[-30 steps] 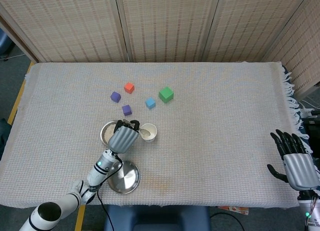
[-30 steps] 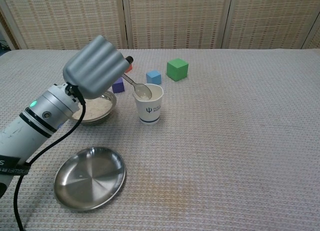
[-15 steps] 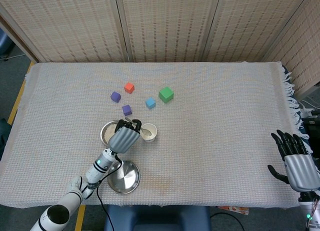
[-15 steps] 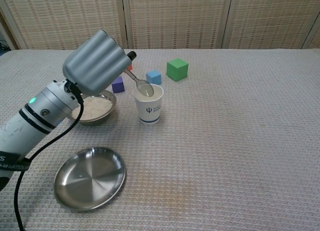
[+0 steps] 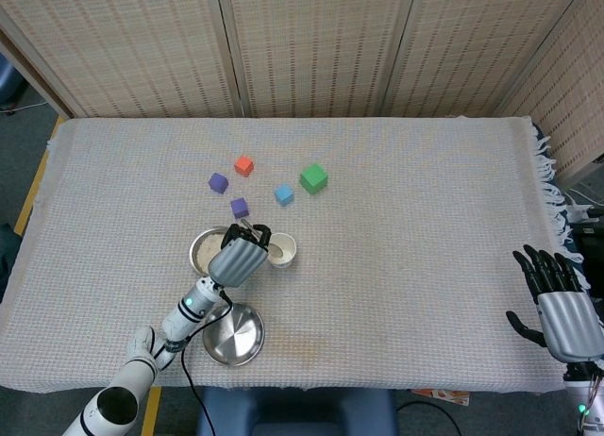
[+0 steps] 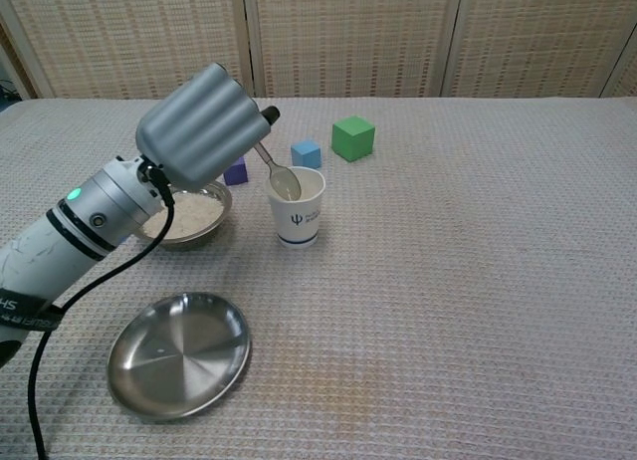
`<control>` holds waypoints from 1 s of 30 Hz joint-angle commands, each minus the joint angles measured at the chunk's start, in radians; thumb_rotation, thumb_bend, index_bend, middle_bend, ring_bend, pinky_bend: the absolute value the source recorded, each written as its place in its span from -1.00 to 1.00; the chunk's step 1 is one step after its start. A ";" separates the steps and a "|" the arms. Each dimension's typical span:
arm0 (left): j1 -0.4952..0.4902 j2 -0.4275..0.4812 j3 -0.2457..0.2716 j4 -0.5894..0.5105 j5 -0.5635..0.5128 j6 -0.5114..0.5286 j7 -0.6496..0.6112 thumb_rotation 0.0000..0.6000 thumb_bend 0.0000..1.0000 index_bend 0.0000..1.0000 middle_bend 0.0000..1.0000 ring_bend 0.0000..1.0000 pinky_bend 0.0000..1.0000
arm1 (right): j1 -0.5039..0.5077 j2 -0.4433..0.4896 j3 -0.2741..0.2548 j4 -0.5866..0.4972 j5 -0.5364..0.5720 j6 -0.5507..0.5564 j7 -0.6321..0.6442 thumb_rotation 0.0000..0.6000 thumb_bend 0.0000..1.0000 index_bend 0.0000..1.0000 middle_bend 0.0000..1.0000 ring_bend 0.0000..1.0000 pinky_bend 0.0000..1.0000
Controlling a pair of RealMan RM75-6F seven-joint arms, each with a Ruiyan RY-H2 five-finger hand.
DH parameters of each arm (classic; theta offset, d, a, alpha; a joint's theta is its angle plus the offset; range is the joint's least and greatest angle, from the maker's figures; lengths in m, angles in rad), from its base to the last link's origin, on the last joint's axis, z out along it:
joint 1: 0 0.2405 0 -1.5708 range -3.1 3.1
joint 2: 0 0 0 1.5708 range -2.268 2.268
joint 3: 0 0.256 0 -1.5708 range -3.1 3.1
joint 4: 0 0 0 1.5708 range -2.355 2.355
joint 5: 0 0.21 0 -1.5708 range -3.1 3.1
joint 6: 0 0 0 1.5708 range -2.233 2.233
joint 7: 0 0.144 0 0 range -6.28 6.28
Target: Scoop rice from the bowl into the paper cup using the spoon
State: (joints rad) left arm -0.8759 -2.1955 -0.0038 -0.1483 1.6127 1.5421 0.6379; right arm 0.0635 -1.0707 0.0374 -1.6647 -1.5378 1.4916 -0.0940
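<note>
My left hand [image 6: 204,124] [image 5: 237,260] holds a metal spoon [image 6: 278,174] by its handle. The spoon's bowl is tipped down into the mouth of the white paper cup [image 6: 298,209] [image 5: 280,251]. Just left of the cup stands the metal bowl of rice [image 6: 189,215] [image 5: 202,250], partly hidden behind my hand and forearm. My right hand [image 5: 562,304] hangs off the table's right front corner, fingers spread and holding nothing; the chest view does not show it.
An empty metal plate [image 6: 179,352] [image 5: 235,334] lies in front of the bowl near the table's front edge. Behind the cup are a green block [image 6: 352,138], a blue block [image 6: 306,153], a purple block [image 5: 240,208], another purple block [image 5: 218,182] and a red block [image 5: 244,165].
My left hand has turned and risen slightly, tilting the spoon more steeply so its bowl dips further into the cup. The right hand has barely moved.
</note>
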 commanded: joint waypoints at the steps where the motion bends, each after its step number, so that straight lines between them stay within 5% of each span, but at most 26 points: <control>1: -0.006 0.002 0.007 0.006 0.006 -0.005 0.007 1.00 -0.12 0.25 1.00 1.00 1.00 | 0.000 -0.001 0.000 -0.001 0.001 0.000 -0.004 1.00 -0.69 -1.00 -1.00 -1.00 -1.00; 20: -0.030 0.056 -0.086 -0.091 -0.079 0.080 -0.032 1.00 -0.12 0.26 1.00 1.00 1.00 | -0.001 -0.001 -0.002 -0.008 -0.002 -0.003 -0.012 1.00 -0.69 -1.00 -1.00 -1.00 -1.00; 23: 0.001 0.093 -0.108 -0.192 -0.103 0.091 -0.034 1.00 -0.12 0.26 1.00 1.00 1.00 | -0.002 0.001 -0.004 -0.009 -0.006 -0.002 -0.010 1.00 -0.69 -1.00 -1.00 -1.00 -1.00; 30: 0.133 0.293 -0.099 -0.689 -0.139 0.073 0.010 1.00 -0.12 0.27 1.00 1.00 1.00 | -0.004 0.005 -0.010 -0.014 -0.021 0.003 -0.004 1.00 -0.69 -1.00 -1.00 -1.00 -1.00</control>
State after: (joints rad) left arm -0.8278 -2.0294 -0.1065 -0.5754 1.5012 1.6231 0.6108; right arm 0.0596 -1.0667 0.0283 -1.6782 -1.5575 1.4939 -0.0987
